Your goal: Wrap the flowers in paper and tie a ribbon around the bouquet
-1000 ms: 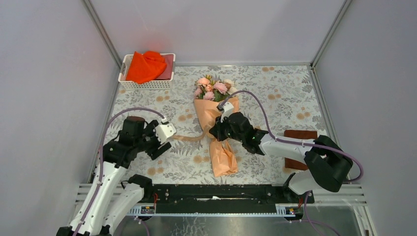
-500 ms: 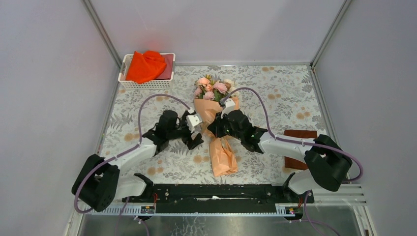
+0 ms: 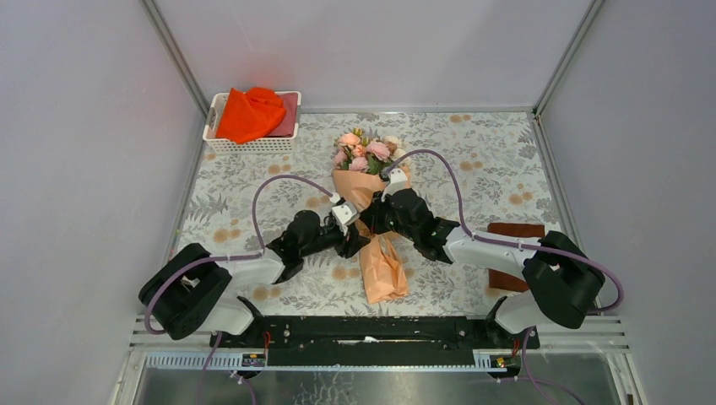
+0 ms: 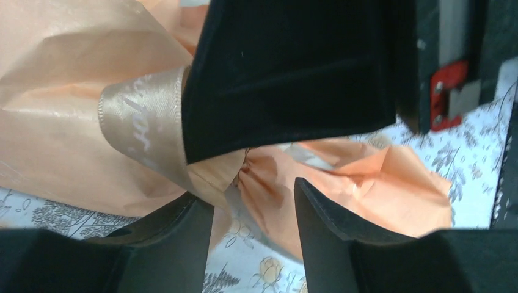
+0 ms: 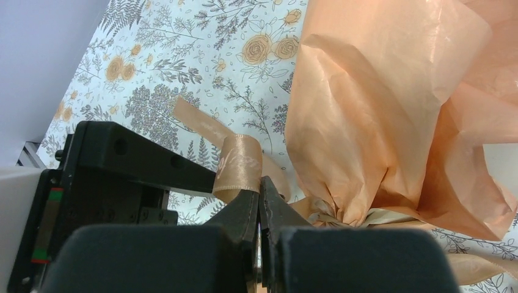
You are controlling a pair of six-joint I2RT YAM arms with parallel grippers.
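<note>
The bouquet lies along the mat, its flowers [image 3: 365, 152] at the far end and the peach paper [image 3: 382, 272] cone running toward me. Both grippers meet at its pinched waist. My right gripper [image 5: 260, 196] is shut on the tan ribbon [image 5: 241, 163], which loops up out of its jaws beside the gathered paper [image 5: 379, 104]. My left gripper [image 4: 253, 204] stands open just below the right one, its fingers [image 4: 333, 241] either side of the ribbon's [image 4: 142, 125] hanging end and the crumpled paper [image 4: 61, 79]. From above, the left gripper [image 3: 356, 242] and right gripper [image 3: 374, 224] nearly touch.
A white basket [image 3: 245, 145] holding a bright orange-red cloth [image 3: 251, 114] stands at the back left. A brown flat object [image 3: 515, 229] lies by the right arm. The grey leaf-patterned mat [image 3: 481, 160] covers the table, and walls close in on three sides.
My left arm has swung from the left side of the mat across to the bouquet's waist, its jaws open beside the right gripper. The right gripper stayed put, shut.
</note>
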